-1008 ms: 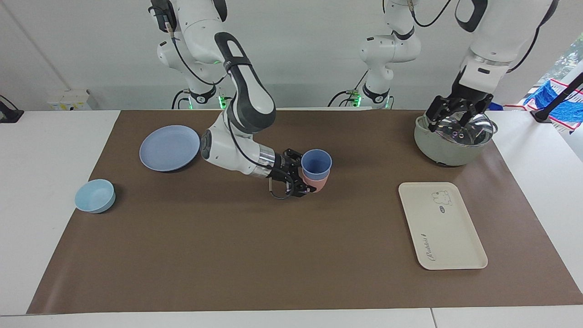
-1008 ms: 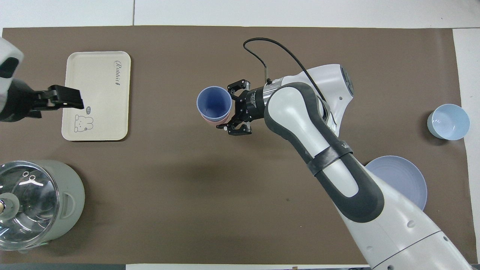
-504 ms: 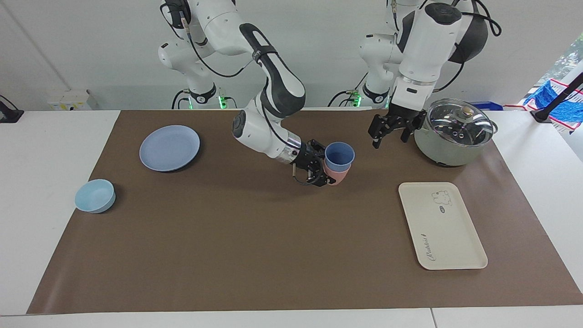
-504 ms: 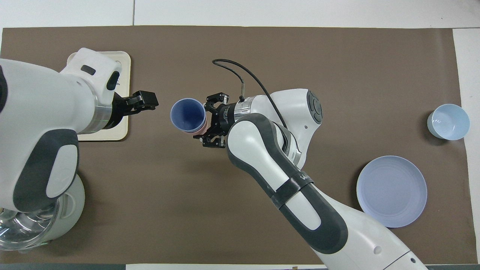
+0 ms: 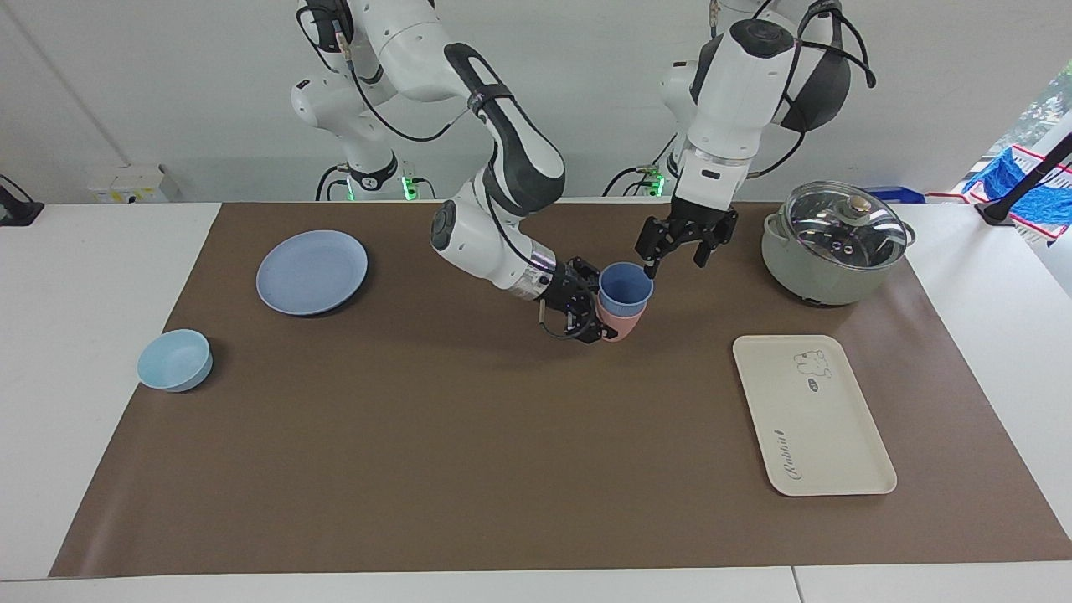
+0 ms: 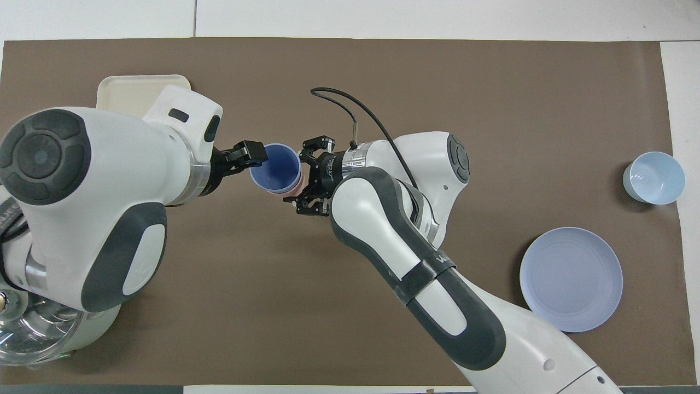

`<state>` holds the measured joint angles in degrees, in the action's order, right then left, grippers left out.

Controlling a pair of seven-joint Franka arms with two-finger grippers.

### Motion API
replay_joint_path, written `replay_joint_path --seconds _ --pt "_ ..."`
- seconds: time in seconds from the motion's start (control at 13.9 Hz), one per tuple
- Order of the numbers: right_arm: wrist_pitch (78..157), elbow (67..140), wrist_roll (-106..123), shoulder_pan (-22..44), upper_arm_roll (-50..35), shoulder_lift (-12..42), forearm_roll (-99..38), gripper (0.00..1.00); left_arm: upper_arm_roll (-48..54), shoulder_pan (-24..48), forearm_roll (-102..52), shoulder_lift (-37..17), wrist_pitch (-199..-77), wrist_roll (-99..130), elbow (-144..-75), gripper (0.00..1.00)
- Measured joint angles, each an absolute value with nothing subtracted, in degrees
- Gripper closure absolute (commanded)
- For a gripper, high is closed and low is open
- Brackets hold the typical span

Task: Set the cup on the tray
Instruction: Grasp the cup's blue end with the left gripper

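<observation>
Brown matting (image 5: 469,469) covered the table where we worked. Our right gripper (image 5: 596,313) was held above the mat near the table's middle, its fingers pinching the pink cup (image 5: 620,325), and the cup (image 5: 625,287) we were after, the periwinkle-blue one, sat nested in that pink cup, tilted a little toward the left arm's end. In the overhead view the blue cup (image 6: 275,174) showed its open mouth, with the right gripper (image 6: 302,176) just beside it. Our left gripper (image 5: 672,249) hung at the blue cup's rim with its fingers spread; one fingertip (image 6: 252,152) lay at the rim edge, though we could not tell whether it touched. The tray (image 5: 811,412) lay flat on the mat toward the left arm's end, well apart from the cups, and mostly hidden under the left arm from overhead (image 6: 128,90). A lidded pot (image 5: 833,243) stood nearer to the robots than the tray. Toward the right arm's end lay a round blue plate (image 5: 311,271) and a light-blue bowl (image 5: 175,359).
</observation>
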<state>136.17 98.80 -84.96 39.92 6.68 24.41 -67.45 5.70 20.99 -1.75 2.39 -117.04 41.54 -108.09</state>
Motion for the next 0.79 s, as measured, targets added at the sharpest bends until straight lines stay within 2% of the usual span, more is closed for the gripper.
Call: replay_joint_path --seconds 0.14,0.22,0.58,0.65,0.79 --pt "136.2 98.8 -85.0 39.9 6.7 24.4 -67.4 1.0 5.7 21.6 -1.8 1.3 -119.5 43.0 -109.2 0.07" --pt "136.2 98.8 -85.0 39.9 6.7 24.4 -67.5 1.0 5.7 21.6 -1.8 0.7 -119.9 43.2 -109.3 0.16" --pt "136.5 98.8 -85.0 39.9 6.7 24.4 -67.5 1.0 5.7 22.7 -1.8 -0.7 -120.7 46.3 -109.4 0.95" --pt "136.7 98.8 -85.0 39.9 6.7 24.4 -67.5 1.0 5.7 22.9 -1.8 -0.7 -120.7 46.9 -109.4 1.0" --pt "137.9 98.9 -85.0 40.3 6.6 24.4 -68.7 1.0 5.7 23.3 -1.8 -0.7 -120.7 47.6 -109.3 1.0"
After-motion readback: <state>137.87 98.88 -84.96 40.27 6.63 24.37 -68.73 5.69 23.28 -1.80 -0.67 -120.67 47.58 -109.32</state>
